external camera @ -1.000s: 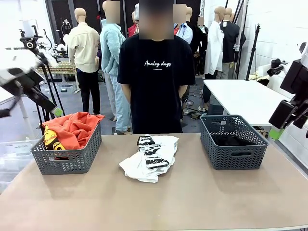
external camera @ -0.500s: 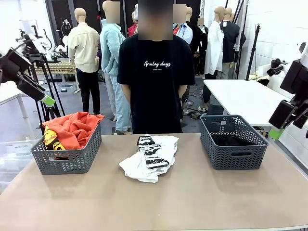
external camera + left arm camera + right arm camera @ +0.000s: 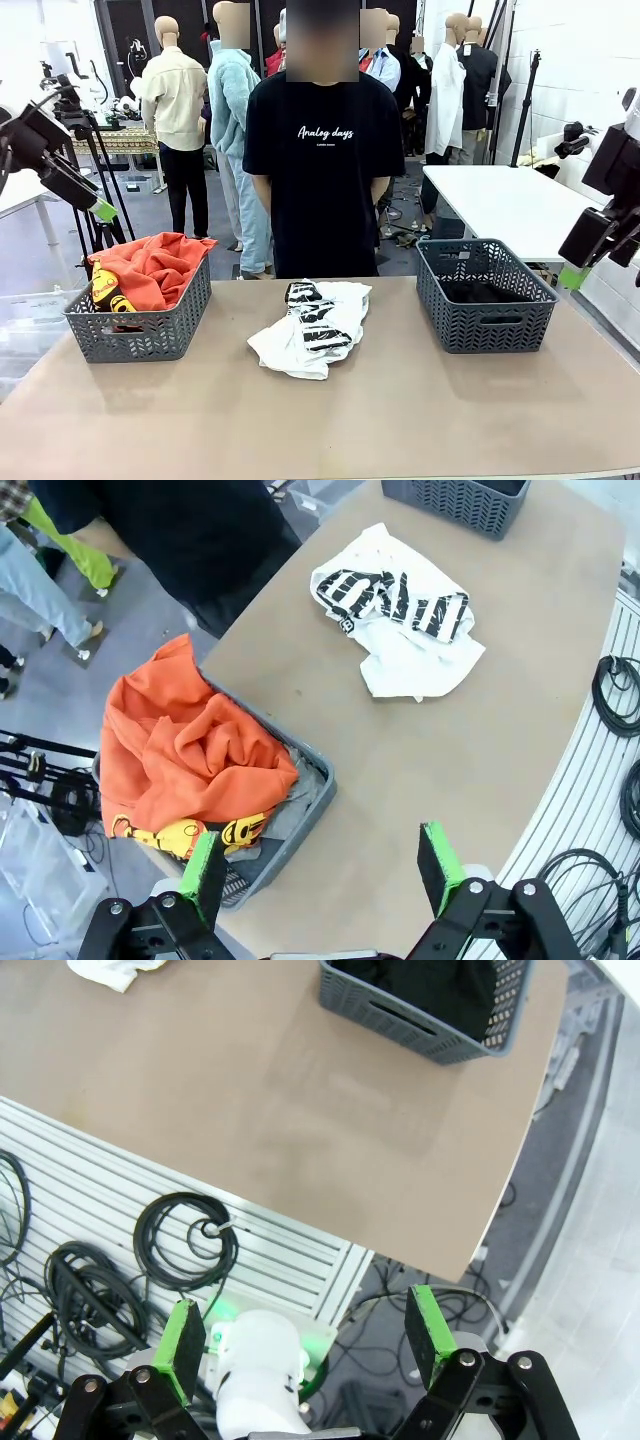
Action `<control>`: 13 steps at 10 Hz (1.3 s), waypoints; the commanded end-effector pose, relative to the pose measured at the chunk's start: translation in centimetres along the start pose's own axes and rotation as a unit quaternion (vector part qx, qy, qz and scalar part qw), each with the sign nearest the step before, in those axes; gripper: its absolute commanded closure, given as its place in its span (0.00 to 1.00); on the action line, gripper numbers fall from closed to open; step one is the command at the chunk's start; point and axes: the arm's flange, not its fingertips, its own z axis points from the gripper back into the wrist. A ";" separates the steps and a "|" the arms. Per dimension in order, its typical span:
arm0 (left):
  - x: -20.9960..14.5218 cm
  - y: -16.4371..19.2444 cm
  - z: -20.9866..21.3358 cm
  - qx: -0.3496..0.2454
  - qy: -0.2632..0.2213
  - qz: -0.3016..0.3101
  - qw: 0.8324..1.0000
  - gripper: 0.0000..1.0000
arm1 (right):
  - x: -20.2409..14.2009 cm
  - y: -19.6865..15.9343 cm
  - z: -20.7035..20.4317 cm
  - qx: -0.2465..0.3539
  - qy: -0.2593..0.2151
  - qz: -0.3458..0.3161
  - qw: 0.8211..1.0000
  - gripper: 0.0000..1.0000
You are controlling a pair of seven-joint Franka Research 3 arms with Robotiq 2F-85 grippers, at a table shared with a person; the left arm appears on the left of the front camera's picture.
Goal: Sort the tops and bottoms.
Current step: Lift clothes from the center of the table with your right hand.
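Across the front view: white top with black print (image 3: 312, 325), crumpled mid-table on the bare brown table (image 3: 400, 420), between the left basket (image 3: 140, 325) and the right basket (image 3: 485, 300). Orange top (image 3: 150, 265) heaped in the left basket, yellow graphic at its near corner. Left gripper (image 3: 85, 195) raised above and outward of that basket; right gripper (image 3: 590, 255) raised off the table's right edge. Person (image 3: 315, 160) stands behind, hands out of sight.

Left wrist view: left gripper (image 3: 325, 865) jaws wide apart, empty. White top (image 3: 400, 620) lies ahead, well apart, long axis roughly across the frame; orange top (image 3: 195, 755) nearer, below.

Right wrist view: right gripper (image 3: 305, 1340) jaws wide, empty, over floor cables (image 3: 185, 1240). Right basket (image 3: 430, 1000) holds dark cloth. White top's corner (image 3: 105, 970) at the far edge.

Judgement: the left arm is nearer the white top; clear tabletop all round.
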 end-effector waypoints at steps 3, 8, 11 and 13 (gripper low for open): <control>-0.2 -0.2 0.1 -0.002 -0.002 0.001 1.000 0.00 | 8.5 -0.5 0.5 0.019 -0.024 0.048 0.998 0.00; -0.2 -0.2 0.1 -0.002 -0.002 0.001 1.000 0.00 | 27.3 2.1 -3.1 0.068 -0.058 0.147 0.985 0.00; -0.2 -0.2 0.1 -0.002 -0.002 0.001 1.000 0.00 | 31.2 3.9 -8.6 0.076 -0.005 0.152 0.985 0.00; -0.2 -0.2 0.1 -0.002 -0.002 0.001 1.000 0.00 | 29.6 3.8 -7.0 0.075 -0.048 0.150 0.985 0.00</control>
